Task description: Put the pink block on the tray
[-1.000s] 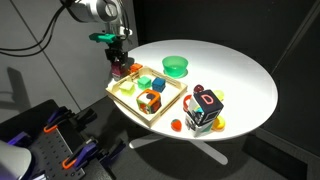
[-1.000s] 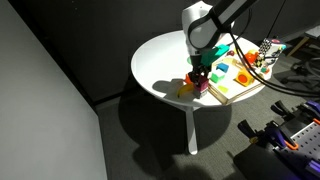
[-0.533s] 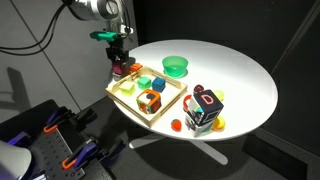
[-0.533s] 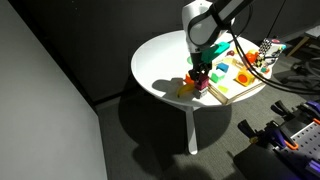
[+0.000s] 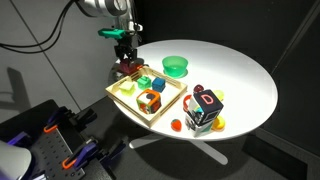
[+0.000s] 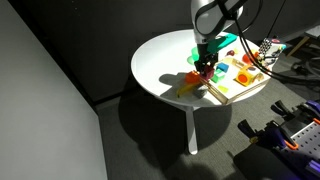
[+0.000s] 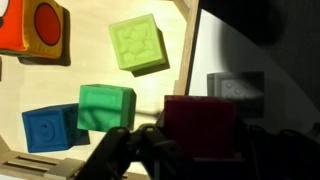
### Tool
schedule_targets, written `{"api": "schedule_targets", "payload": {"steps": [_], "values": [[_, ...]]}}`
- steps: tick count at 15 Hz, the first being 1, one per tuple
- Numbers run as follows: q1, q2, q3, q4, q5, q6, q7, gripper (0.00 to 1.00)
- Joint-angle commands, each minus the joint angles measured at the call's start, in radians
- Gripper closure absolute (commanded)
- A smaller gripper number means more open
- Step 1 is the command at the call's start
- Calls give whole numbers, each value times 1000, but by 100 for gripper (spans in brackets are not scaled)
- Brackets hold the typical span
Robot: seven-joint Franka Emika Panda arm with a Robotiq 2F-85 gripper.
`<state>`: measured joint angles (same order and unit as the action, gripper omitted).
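One small pink-magenta cube [image 7: 200, 122] sits pinched in the Robotiq gripper [image 5: 128, 67], whose jaws are closed to the cube's width and hold nothing else. In the wrist view the cube hangs right over the raised rim of the shallow square tray of pale cream wood [image 7: 90, 70]. Part of it is above the tray floor on the left and part above the round white table [image 7: 265, 40] on the right. In an exterior view that places it at the tray's far left corner; how high it rides above the rim cannot be judged

Do not lower from here, since the cube would likely land on the rim and tip either way. Carry it inward first, until its whole outline is over bare wood. Room is tight: a pale green cube [image 7: 135, 45] and a darker green cube [image 7: 105, 105] lie just left of it inside the tray, so aim for the open patch between them and the rim. Then descend slowly, let the cube's base rest flat, open the jaws only a little, and rise straight up so the fingers do not drag it
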<state>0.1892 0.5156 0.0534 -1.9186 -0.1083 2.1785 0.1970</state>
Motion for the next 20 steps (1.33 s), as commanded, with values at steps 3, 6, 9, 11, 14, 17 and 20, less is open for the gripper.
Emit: {"api": "schedule_targets", "payload": {"steps": [3, 6, 9, 11, 14, 17, 20], "values": [[-34, 21, -12, 76, 14, -64, -20, 72], [-42, 45, -16, 118, 13, -78, -20, 72], [-48, 80, -18, 166, 12, -91, -31, 72], [-51, 100, -21, 190, 13, -98, -34, 72], [-59, 125, -24, 214, 14, -100, -46, 72], [-70, 148, -25, 230, 17, -100, -62, 72], [-82, 168, -25, 241, 20, -100, -77, 72]]}}
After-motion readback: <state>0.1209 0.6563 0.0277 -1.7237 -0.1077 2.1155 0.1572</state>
